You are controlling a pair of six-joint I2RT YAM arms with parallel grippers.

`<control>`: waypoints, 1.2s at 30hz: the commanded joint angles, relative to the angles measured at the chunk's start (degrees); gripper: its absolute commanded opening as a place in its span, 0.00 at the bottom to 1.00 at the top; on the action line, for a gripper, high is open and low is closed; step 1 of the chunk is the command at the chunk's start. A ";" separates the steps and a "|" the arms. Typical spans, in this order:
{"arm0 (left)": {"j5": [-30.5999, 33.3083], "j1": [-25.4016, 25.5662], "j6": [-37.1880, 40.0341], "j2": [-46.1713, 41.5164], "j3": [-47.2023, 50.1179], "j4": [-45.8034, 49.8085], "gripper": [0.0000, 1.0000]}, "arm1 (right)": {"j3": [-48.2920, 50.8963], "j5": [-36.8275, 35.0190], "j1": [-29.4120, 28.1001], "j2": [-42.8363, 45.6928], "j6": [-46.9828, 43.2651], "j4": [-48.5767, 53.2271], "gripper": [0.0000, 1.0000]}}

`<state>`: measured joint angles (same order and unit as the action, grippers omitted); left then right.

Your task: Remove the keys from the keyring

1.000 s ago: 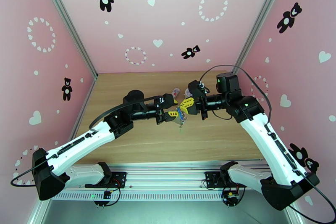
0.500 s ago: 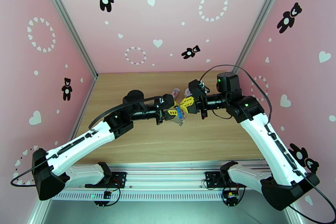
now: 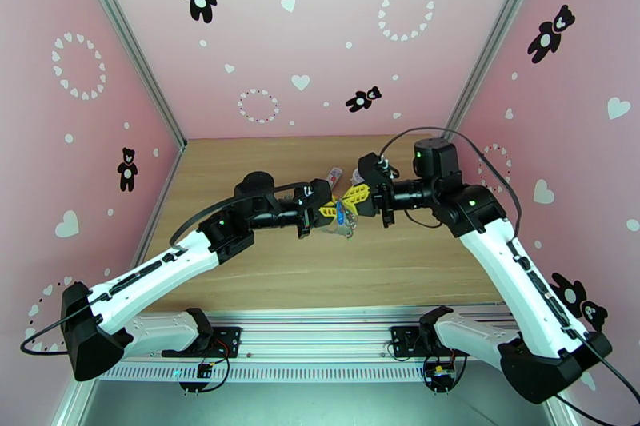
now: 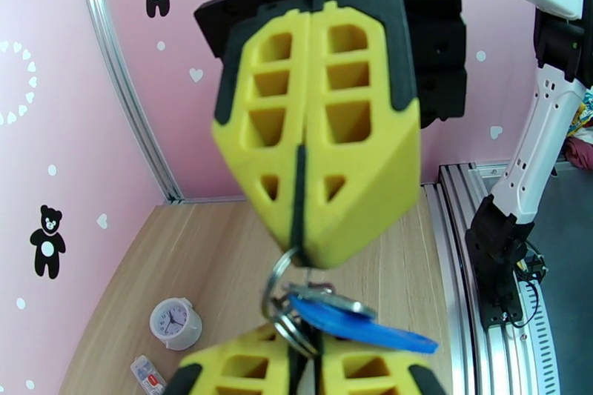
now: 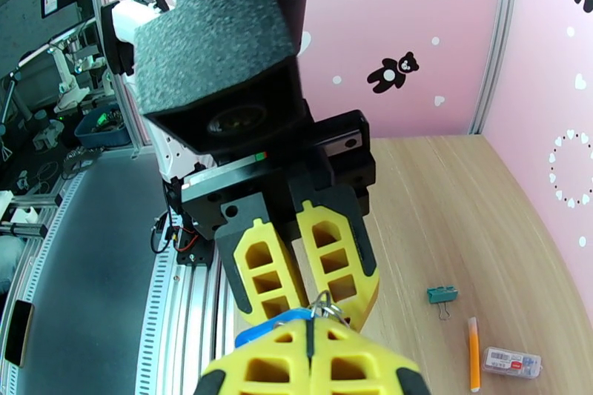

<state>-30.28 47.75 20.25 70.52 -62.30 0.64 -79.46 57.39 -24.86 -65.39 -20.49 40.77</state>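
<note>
R gripper (image 4: 302, 241) was pressed shut on the keyring (image 4: 278, 281), holding it mid-air over the table (image 3: 384, 260), prob. as an anchor. L gripper (image 4: 313, 359), directly opposite, pinched the bunch at the blue key (image 4: 359, 324), presumably to tug it free.

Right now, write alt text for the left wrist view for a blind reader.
The right gripper, yellow and shut, pinches the keyring from above, over a table. Below it, the left gripper pinches the lower rings, with a blue key lying across its fingers. A white clock sits on the table.
</note>
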 commanded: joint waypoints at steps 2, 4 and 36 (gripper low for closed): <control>-0.50 -0.38 -2.27 0.13 -1.85 -0.58 0.13 | -0.29 -3.34 -1.78 2.00 -1.70 1.73 0.00; -0.18 -0.37 -2.39 -0.16 -1.90 -0.53 0.11 | -0.68 -5.79 -2.97 2.34 -2.88 2.69 0.00; 2.20 -1.68 -11.97 -2.00 -4.37 3.84 0.36 | -3.04 -31.04 -13.72 0.91 -14.87 4.19 0.00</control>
<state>-27.55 45.78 8.69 71.40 -68.01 7.09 -80.49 23.68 -39.81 -62.52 -35.55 45.39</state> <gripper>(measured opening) 0.344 0.029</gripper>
